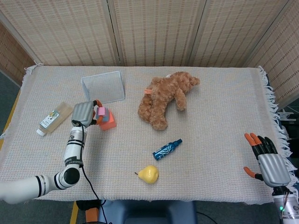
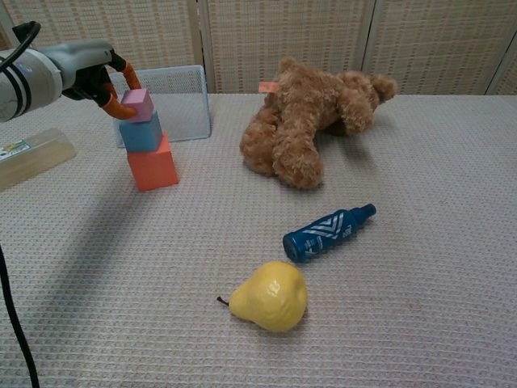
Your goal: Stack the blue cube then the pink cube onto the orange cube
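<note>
So the pink cube (image 2: 136, 105) is sitting on top of the blue cube (image 2: 141, 133), which is on the orange cube (image 2: 152, 166), all three stacked over on the left part of the table (image 1: 215, 107). The pink one looks a bit off toward the left edge of the blue one. The left hand (image 2: 85, 73) is right there at the top of the stack with its orange-tipped fingers (image 2: 121, 111) curled around the pink cube, thumb side low and another finger arching over the back, so it's gripping it. From the head view the left hand (image 1: 83, 114) is beside the stack, with only its fingers overlapping it.

Just behind the stack there's a wire mesh basket (image 2: 166, 85), and off to the left a clear bottle (image 2: 32, 156) lying on its side. A brown teddy bear (image 2: 311, 121) is flopped in the middle of the table, with a blue bottle (image 2: 327, 232) lying nearer the front and a yellow pear (image 2: 271, 297) nearer still.

The right hand (image 1: 266, 161) is way over at the front right corner, well apart from everything, fingers spread out and holding nothing.
</note>
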You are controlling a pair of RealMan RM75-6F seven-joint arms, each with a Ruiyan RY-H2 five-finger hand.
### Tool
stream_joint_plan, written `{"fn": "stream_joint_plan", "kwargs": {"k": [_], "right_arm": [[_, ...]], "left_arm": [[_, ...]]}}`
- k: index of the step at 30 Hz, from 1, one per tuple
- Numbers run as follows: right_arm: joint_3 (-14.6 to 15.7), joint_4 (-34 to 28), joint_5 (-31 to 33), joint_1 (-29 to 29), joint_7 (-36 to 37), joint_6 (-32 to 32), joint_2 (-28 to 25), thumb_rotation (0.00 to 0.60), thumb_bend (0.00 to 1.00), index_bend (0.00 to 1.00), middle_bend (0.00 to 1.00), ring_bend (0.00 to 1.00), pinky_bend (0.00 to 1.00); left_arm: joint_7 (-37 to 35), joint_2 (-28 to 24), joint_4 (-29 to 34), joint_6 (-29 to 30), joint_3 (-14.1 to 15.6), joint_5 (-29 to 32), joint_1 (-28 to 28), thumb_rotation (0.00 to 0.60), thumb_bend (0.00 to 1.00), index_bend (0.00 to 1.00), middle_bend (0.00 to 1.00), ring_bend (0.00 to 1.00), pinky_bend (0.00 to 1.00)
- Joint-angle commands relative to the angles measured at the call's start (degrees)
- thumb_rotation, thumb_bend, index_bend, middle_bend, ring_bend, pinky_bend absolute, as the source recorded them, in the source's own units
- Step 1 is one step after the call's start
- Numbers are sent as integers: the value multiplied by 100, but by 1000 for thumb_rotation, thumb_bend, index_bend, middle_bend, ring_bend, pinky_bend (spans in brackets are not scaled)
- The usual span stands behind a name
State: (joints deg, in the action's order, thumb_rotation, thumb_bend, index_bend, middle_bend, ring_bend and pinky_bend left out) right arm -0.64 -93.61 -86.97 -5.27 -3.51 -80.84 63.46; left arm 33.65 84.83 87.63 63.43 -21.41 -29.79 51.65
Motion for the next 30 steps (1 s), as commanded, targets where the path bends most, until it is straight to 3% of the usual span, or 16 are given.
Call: {"fn": "stream_joint_plan", "kwargs": {"k": [1,20,30], "right_arm": [[-4,-7,7,2,-8,-2,-5,600,90,0,0,0,0],[3,-63,78,-5,-118,82,-24,600,89,0,0,0,0],[-9,-60,128,-15,-161,120,-11,600,90,0,0,0,0]], "left_arm": [[-12,10,-19,-4,22,6,5,600,345,439,1000,1000,1000],[2,35,-223,-94,133,7,96,600,344,420,1000,1000,1000],[-40,-18,-229,-178,182,-7,98,600,344,179,1000,1000,1000]]}}
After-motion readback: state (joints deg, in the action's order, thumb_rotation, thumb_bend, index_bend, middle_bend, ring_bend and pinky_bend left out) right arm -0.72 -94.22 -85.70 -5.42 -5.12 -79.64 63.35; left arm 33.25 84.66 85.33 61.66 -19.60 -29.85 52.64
